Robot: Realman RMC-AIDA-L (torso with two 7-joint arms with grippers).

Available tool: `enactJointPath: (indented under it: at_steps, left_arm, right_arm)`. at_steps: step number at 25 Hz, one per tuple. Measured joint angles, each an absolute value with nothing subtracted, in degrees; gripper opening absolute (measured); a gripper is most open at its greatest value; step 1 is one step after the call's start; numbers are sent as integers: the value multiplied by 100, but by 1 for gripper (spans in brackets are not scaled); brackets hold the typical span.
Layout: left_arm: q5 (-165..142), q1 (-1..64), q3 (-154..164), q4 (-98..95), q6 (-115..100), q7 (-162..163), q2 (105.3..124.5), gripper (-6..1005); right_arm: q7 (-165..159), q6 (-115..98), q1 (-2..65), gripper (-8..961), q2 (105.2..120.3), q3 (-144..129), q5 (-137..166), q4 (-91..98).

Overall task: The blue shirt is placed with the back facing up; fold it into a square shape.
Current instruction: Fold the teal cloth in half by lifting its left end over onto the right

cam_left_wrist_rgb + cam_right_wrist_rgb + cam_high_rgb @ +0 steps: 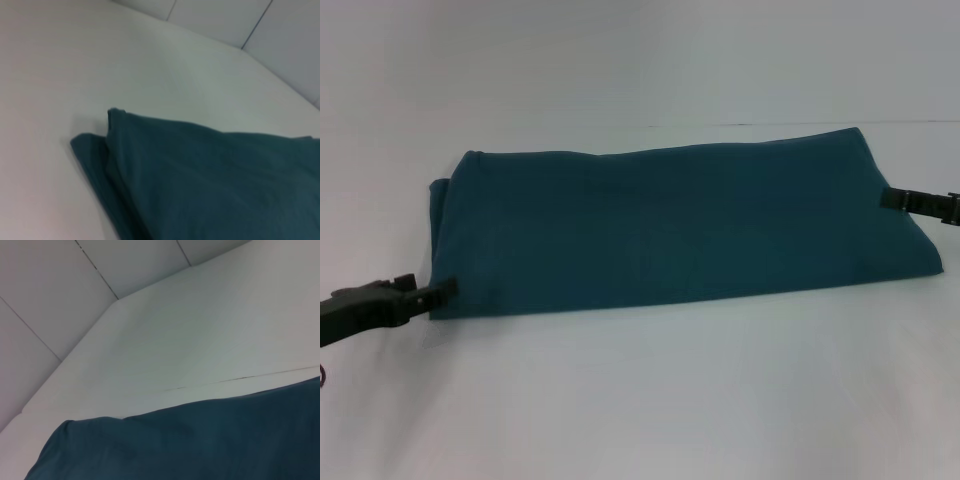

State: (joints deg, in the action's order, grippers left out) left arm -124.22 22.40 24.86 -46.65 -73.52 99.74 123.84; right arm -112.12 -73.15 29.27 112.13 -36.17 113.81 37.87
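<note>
Your blue shirt [670,230] lies folded in a long band across the white table [640,400]. Left gripper [445,290] touches its near-left corner, right gripper [887,198] its right edge. Can't tell whether either is clamped or released.

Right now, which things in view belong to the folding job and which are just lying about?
Belongs to the job:
- blue shirt, already folded into a long band
- left gripper, at the shirt's near left corner
- right gripper, at the shirt's right end

Just there:
- white table under the shirt; nothing else lies on it
</note>
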Motion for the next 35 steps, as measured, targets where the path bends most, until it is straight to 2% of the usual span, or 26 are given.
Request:
enactJointPath:
  at_steps: [9,35]
  left_arm:
    - [-12476,2256,2637,-4563,-7051,9960,12387,778]
    - [-12550,2332,2989,-4413,-6920,9799,12393,757]
  right_arm:
    - [-11194,-7330,2920,641,11278,-3616,11382,3788]
    - [-11119,-7253,2895,639,11311,-3571,11381,3788]
